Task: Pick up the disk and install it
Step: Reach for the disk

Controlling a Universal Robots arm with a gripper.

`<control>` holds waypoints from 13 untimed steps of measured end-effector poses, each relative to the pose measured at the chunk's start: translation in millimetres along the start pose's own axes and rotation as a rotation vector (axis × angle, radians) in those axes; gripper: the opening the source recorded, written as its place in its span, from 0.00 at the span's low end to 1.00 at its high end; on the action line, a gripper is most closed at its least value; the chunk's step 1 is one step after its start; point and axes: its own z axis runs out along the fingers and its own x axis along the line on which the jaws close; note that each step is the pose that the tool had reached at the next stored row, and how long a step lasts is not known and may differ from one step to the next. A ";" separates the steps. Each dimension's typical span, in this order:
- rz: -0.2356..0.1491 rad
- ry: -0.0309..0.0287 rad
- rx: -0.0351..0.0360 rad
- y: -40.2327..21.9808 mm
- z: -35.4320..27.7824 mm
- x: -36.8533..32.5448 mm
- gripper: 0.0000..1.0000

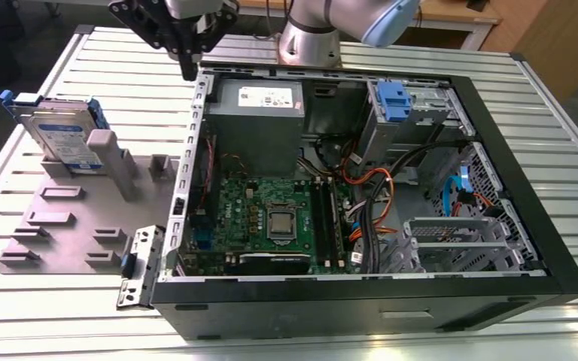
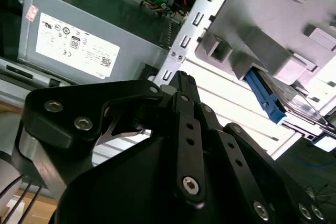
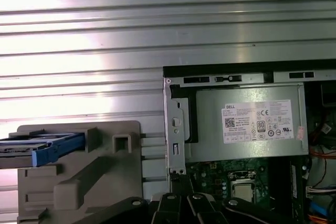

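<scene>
Gripper point(image 1: 189, 71) fingers pressed together, narrow, holding nothing; both wrist views show the same closed tips point(image 2: 184, 83) point(image 3: 181, 183). The tips hang over the corner of the open computer case point(image 1: 369, 297), right at its metal edge, with the grey power supply point(image 1: 259, 101) with a white sticker just beside them inside the case. The disk point(image 1: 63, 135) is well apart from the fingers, toward the exterior view's left, standing on edge in a slot of the grey fixture point(image 1: 68, 226), label facing out, blue rails around it. Its blue rail also shows in both wrist views point(image 3: 52, 148) point(image 2: 265, 98), clear of the fingertips. Motherboard point(image 1: 269, 218) lies further in the case from the tips. The fixture and case sit on a slatted metal table point(image 1: 118, 60).
</scene>
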 end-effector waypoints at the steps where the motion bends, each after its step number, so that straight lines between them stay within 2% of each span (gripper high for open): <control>1: 0.000 0.0000 0.0000 -0.1 0.1 2.8 0.11; 13: 0.000 0.0000 0.0000 -1.4 1.5 31.5 0.11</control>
